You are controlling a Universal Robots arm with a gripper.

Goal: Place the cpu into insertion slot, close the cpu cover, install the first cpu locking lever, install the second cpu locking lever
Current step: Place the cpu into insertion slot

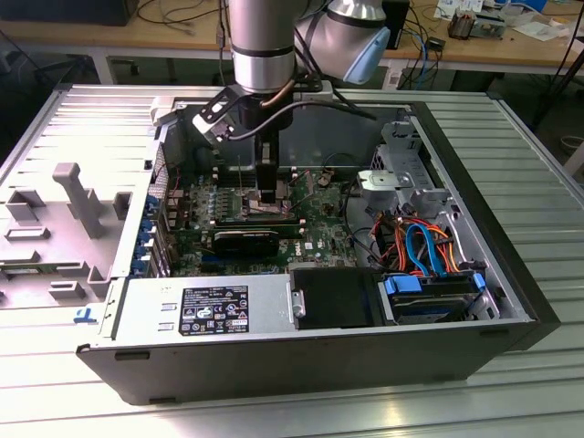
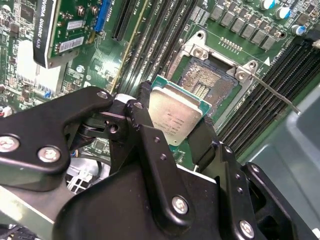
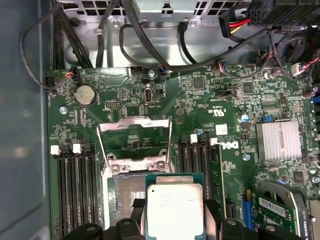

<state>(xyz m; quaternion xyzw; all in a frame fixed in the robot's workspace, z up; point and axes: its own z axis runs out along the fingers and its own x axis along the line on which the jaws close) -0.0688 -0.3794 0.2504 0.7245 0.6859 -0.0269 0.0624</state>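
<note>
My gripper (image 2: 175,122) is shut on the cpu (image 2: 175,117), a flat square chip with a dull silver top, gripped by two opposite edges. In both wrist views the cpu (image 3: 175,207) hangs just above the board, overlapping one edge of the insertion slot (image 2: 210,82), whose pin field lies bare. The cpu cover (image 3: 134,120) stands swung open on the far side of the insertion slot (image 3: 125,192). A thin metal locking lever (image 2: 277,95) sticks out free beside the socket. In the exterior view the gripper (image 1: 269,196) reaches down into the open computer case.
Long black memory slots (image 2: 150,45) flank the socket on both sides. A graphics card (image 1: 246,239) lies close by, and a finned heat sink (image 3: 278,140) sits further along the board. Cables and drive bays (image 1: 429,246) fill the exterior view's right; a power supply (image 1: 210,310) sits in front.
</note>
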